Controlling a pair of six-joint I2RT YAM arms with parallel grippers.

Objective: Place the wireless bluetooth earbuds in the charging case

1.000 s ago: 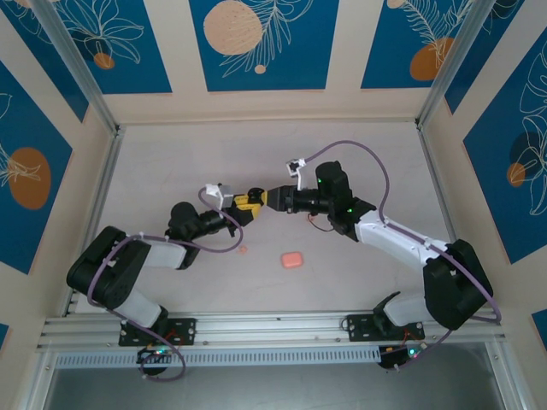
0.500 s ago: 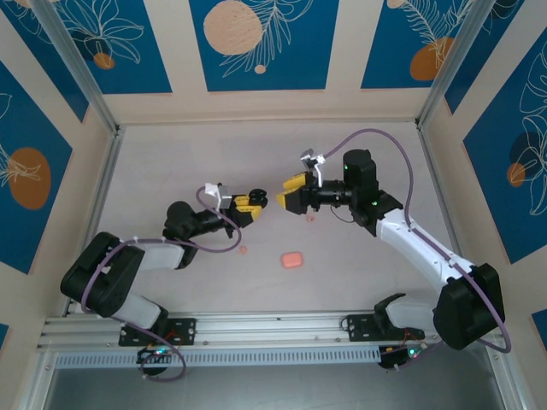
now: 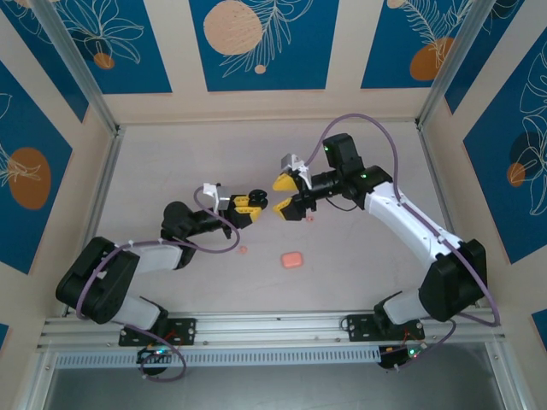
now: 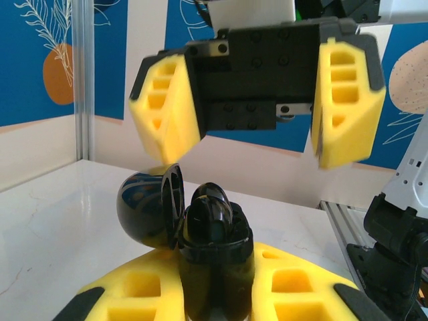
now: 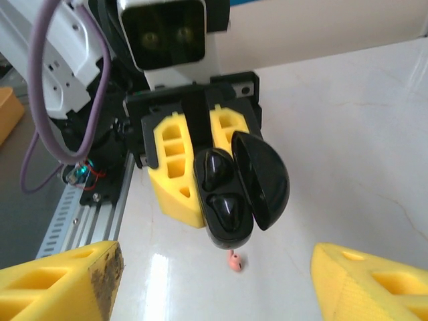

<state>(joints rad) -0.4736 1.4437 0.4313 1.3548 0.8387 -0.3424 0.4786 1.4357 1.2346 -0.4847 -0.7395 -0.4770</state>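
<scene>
Charging case: a glossy black hinged plastic charging case (image 5: 226, 214), held up off the tabletop between the two arms.
Lid: the rounded black lid (image 5: 262, 177) is swung open on its hinge to one side of the charging case.
Earbuds: two glossy black rounded earbuds (image 5: 215, 170) sit side by side in the body of the charging case.
Left gripper: the left gripper (image 4: 214, 294) has its yellow fingers closed tight on the lower body of the charging case, one on each side.
Right gripper: the right gripper (image 3: 285, 195) faces the open charging case from its right, close to it but not touching. Its yellow fingers stand wide apart with nothing between them.
Pink box: a small salmon-pink rounded-rectangle plastic box (image 3: 292, 259) lies flat on the tabletop. It is nearer the arm bases than the charging case and a little to its right, apart from both grippers.
Pink pieces: two tiny pale-pink pieces lie loose on the tabletop. One piece (image 3: 243, 249) is nearer the bases than the charging case and slightly to its left. The other piece (image 3: 309, 219) is to its right, by the right arm's wrist. Their shape is too small to make out.
Tabletop: a pale, faintly veined tabletop (image 3: 188, 162) lies beneath the charging case.
</scene>
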